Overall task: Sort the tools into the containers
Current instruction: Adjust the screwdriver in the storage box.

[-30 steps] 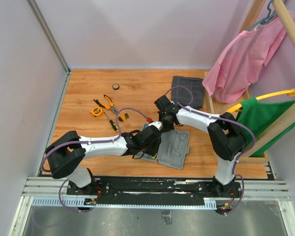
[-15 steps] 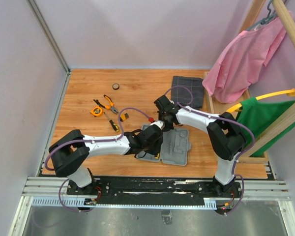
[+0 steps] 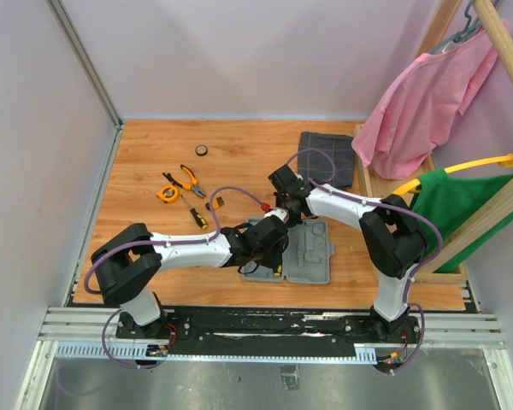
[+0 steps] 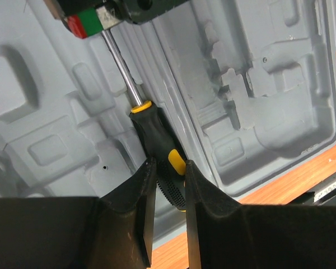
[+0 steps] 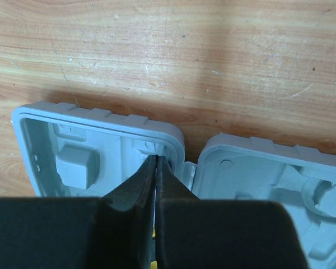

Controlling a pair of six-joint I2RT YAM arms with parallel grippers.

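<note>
Shifted rightward, left claw (image 4: 167, 175) grips screwdriver (image 4: 146, 126) over case (image 3: 313, 256); right claw (image 5: 157, 167) closed.

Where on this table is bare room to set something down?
Bare wood at the back between the ring and the cloth, and left of the tape measure. Crowded at the case, where the left arm and right arm meet.

Overhead rear view of whole table (image 3: 154, 154); both wrist views close above the open case (image 4: 269, 112).

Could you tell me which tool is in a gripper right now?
The screwdriver, clamped in the left gripper over the case; the other tools lie loose on the table.
</note>
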